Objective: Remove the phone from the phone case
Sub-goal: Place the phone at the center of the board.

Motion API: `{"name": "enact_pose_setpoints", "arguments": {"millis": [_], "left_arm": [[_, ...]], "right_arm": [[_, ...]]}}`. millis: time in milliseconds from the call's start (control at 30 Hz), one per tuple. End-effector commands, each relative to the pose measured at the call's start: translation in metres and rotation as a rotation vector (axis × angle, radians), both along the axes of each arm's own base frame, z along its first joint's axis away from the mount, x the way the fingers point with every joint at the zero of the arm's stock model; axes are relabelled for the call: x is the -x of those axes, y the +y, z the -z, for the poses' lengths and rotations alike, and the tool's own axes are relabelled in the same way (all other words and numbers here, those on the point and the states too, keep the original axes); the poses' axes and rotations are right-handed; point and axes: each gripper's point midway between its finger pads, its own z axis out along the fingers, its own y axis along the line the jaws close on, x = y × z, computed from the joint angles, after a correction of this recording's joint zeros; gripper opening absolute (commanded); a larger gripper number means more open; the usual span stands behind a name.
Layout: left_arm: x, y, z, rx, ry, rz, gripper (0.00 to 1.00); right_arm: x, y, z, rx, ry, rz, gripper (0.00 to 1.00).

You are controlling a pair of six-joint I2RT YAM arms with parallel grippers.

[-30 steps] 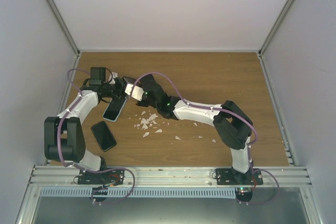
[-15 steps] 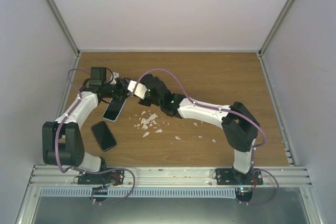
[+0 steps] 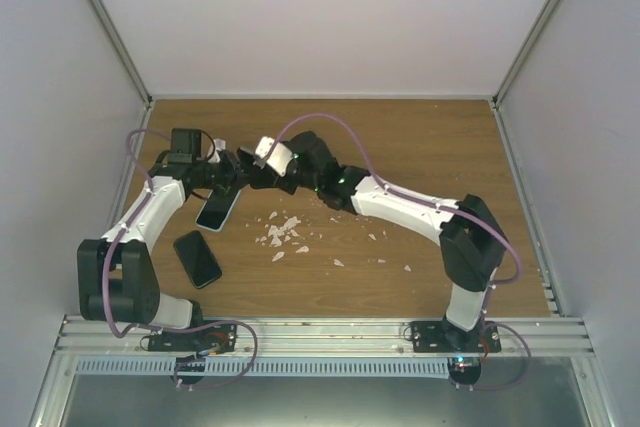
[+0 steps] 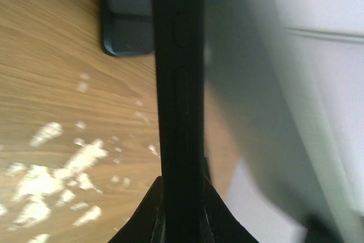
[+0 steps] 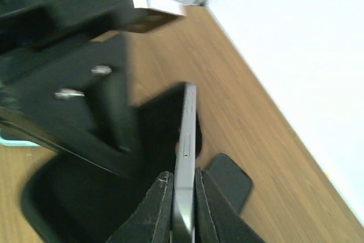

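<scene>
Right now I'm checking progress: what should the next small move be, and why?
Probably the right gripper should ease the thin grey-edged phone away from the black phone case: it is shut on the phone's edge, while the left gripper clamps the case's button side.

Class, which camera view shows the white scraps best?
Top external: the white scraps show as one whole scatter on the table. Left wrist catches some, close and blurred; right wrist shows none.
</scene>
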Motion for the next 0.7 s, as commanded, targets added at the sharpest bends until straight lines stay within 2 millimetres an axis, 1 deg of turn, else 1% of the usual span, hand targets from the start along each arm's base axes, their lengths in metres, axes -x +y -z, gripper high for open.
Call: {"name": "enact_pose_setpoints", "arguments": {"millis": [0,133,233,333,400,467,533,633,667], "left_arm": [[-0.022,0.04,0.006,-0.202,-0.136,-0.067,0.0],[-0.02,0.037,0.005,-0.208,-0.151,-0.052,0.0],[-0.02,0.036,0.003,-0.205,-0.164,-0.043,0.0],[-0.02,0.034,0.0,-0.201,-0.179,-0.03,0.0],[-0.021,0.031,-0.004,-0.196,-0.199,-0.015,0.0],[-0.022,0.026,-0.011,-0.183,-0.234,0.011,0.0],[-0.022,0.02,-0.019,-0.168,-0.279,0.049,0.0],[-0.022,0.017,-0.025,-0.168,-0.326,0.077,0.0],[-0.019,0.009,-0.026,-0.166,-0.333,0.102,0.0]], "right_arm": [[-0.021,-0.038,-0.094,-0.176,-0.073,0.086,0.01],[-0.032,-0.05,-0.105,-0.194,-0.086,0.117,0.01],[-0.035,-0.059,-0.113,-0.199,-0.097,0.127,0.01],[-0.037,-0.071,-0.123,-0.197,-0.115,0.14,0.01],[-0.038,-0.085,-0.13,-0.196,-0.125,0.155,0.01],[-0.041,-0.099,-0.131,-0.184,-0.129,0.177,0.0],[-0.038,-0.113,-0.138,-0.183,-0.134,0.169,0.0],[-0.037,-0.138,-0.138,-0.165,-0.141,0.196,0.01],[-0.037,-0.146,-0.137,-0.156,-0.143,0.207,0.01]]}}
